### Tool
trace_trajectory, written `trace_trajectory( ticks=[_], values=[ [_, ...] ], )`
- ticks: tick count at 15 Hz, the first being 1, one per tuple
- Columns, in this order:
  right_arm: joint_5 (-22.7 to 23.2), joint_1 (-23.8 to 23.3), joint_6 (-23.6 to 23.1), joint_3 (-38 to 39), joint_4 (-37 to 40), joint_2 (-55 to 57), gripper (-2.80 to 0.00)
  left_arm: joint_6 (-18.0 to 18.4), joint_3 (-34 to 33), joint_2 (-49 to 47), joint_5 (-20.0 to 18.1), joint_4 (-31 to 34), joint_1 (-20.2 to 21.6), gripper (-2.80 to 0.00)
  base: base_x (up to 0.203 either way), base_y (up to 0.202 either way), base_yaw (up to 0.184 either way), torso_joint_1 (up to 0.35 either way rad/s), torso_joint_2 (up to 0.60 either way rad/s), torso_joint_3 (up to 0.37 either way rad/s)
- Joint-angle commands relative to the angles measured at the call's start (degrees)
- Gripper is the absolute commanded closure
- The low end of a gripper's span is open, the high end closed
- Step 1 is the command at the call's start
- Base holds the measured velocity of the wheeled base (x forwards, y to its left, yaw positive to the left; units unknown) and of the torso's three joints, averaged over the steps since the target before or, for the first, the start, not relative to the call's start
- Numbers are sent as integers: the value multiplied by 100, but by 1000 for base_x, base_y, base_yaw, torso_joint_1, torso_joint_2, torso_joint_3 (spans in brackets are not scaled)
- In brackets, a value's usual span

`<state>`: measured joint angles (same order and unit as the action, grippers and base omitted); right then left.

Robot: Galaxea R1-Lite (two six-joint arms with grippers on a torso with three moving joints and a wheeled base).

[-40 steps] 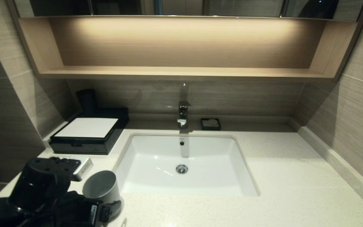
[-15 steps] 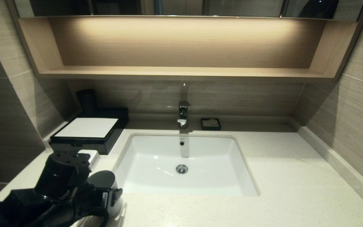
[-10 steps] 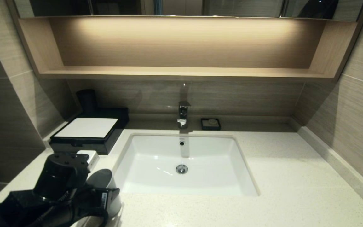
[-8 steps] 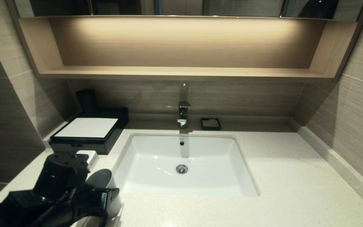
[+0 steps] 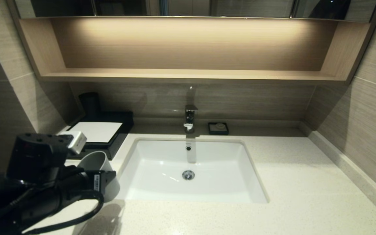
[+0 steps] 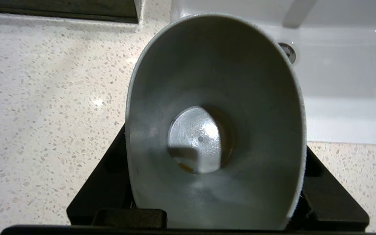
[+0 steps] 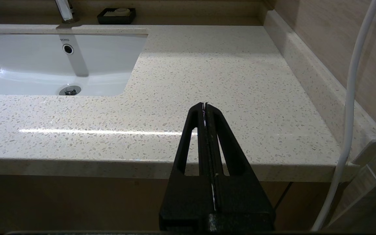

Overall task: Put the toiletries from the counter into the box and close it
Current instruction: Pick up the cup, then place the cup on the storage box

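My left gripper (image 5: 100, 179) is shut on the plain grey cup (image 5: 96, 164) and holds it tilted above the cream speckled counter (image 5: 289, 169), left of the sink. In the left wrist view the cup (image 6: 214, 81) fills the space between the jaws, and I see no sachet inside. The black box with the white top panel (image 5: 101, 131) stands closed at the back left, partly hidden by my left arm. No sachets show in any view. My right gripper (image 7: 205, 106) is shut and empty, before the counter's front right edge.
The white sink basin (image 5: 162, 169) is set in the middle of the counter, with the tap (image 5: 189, 118) behind it. A small black soap dish (image 5: 218, 128) sits by the back wall. A dark cylinder (image 5: 90, 102) stands behind the box. The wooden shelf (image 5: 188, 75) hangs above.
My left arm has risen and drawn back to the left, lifting the grey cup off the counter. The cup now hangs higher and closer to the box front.
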<state>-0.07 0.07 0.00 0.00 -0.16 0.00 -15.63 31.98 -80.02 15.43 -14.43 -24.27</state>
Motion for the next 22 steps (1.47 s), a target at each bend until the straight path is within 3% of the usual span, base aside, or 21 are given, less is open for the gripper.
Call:
trace_trajectory(
  ticks=[1, 7, 14, 22],
  values=[
    [-1, 1, 0, 9, -2, 0, 0, 41, 481, 79, -4, 225, 267, 0, 0, 0, 0, 0, 0, 0],
    [-1, 1, 0, 9, -2, 0, 0, 423, 1658, -658, -14, 349, 871, 0, 0, 0, 0, 0, 0, 0],
    [-1, 1, 0, 8, -2, 0, 0, 623, 3143, -1846, -14, 403, 1387, 0, 0, 0, 0, 0, 0, 0],
    [-1, 1, 0, 9, -2, 0, 0, 892, 4350, -2872, -15, 419, 1931, 0, 0, 0, 0, 0, 0, 0]
  ],
)
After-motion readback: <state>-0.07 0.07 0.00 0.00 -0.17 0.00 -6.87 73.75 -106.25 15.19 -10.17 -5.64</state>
